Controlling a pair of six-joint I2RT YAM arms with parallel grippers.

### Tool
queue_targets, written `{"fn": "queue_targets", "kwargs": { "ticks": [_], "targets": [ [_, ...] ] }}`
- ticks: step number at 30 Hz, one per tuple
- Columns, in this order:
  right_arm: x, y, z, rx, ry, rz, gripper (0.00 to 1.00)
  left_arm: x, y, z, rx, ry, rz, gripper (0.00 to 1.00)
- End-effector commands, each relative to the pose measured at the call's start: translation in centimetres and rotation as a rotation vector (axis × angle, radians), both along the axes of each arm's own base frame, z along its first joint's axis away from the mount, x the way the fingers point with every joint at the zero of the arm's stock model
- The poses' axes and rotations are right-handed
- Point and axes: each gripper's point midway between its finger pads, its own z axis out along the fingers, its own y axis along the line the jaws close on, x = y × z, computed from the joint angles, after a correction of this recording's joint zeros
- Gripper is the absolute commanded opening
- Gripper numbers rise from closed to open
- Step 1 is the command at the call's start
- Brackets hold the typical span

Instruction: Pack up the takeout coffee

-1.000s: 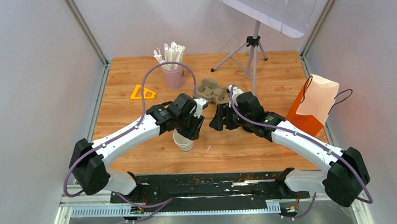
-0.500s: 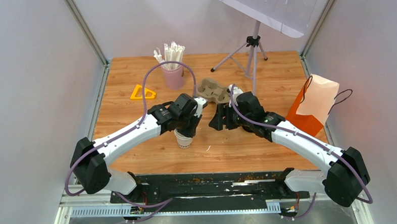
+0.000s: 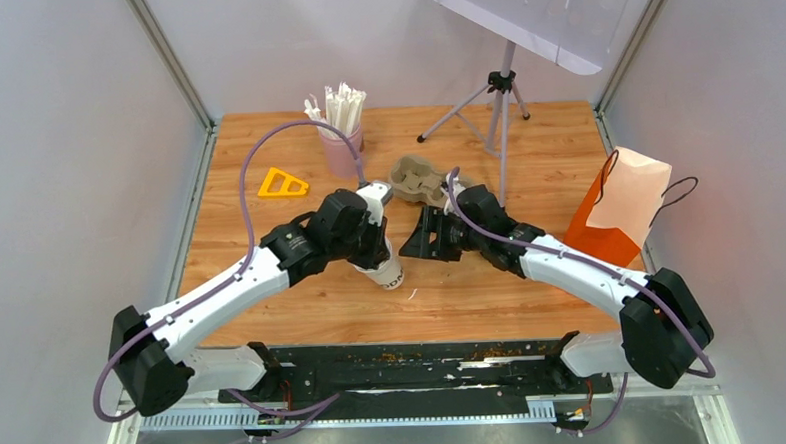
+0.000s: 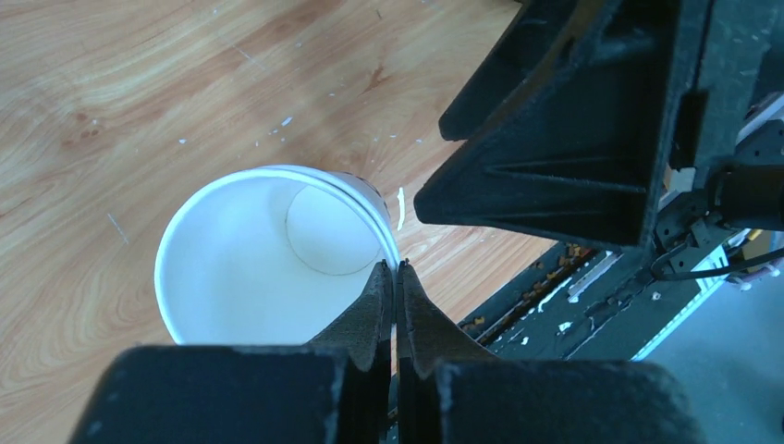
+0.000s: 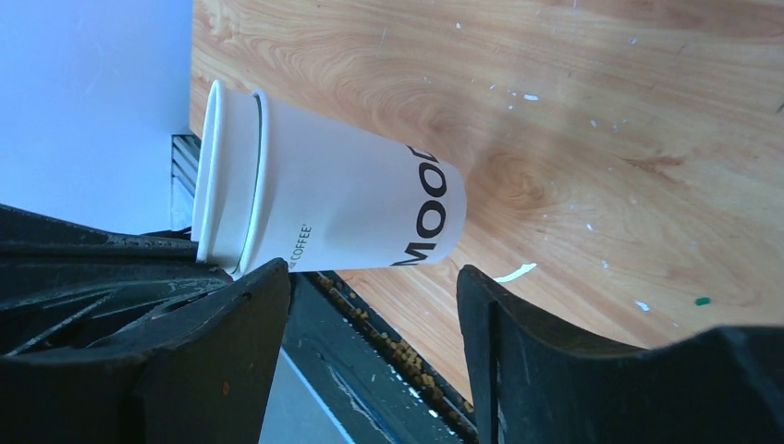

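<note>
A whitish paper cup (image 3: 387, 272) with dark print has no lid and is open at the top. My left gripper (image 3: 375, 249) is shut on its rim and holds it tilted over the middle of the table. The left wrist view shows the fingertips (image 4: 396, 269) pinching the cup's wall (image 4: 268, 250). My right gripper (image 3: 422, 243) is open and empty just right of the cup. In the right wrist view the cup (image 5: 342, 199) lies beyond the open jaws (image 5: 370, 277). No olive-green cup or black lid is in view.
A brown pulp cup carrier (image 3: 417, 179) sits behind the grippers. A pink cup of white sticks (image 3: 343, 149) and a yellow triangle (image 3: 280, 183) are at the back left. A tripod (image 3: 499, 107) stands at the back, and an orange paper bag (image 3: 619, 207) at the right.
My left gripper has lifted the cup a little and tipped it from upright to tilted. My right gripper has shifted slightly left, closer to the cup.
</note>
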Motion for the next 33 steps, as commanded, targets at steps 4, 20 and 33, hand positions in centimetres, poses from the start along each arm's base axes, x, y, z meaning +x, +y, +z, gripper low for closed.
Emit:
{"fn": "queue_targets", "kwargs": {
  "ticks": [4,20,33],
  "targets": [
    [0.1,1.7,2.1,0.128,0.037,-0.008,0.66,0.3,-0.6,2.6,-0.160,-0.108,0.019,0.00],
    [0.0,3.3,2.0,0.174,0.084,0.024,0.64,0.1,-1.0,2.5,-0.167,-0.114,-0.012,0.00],
    [0.4,2.4,3.1,0.177,0.050,-0.033,0.64,0.3,-0.3,1.3,-0.118,-0.115,-0.004,0.00]
  ]
}}
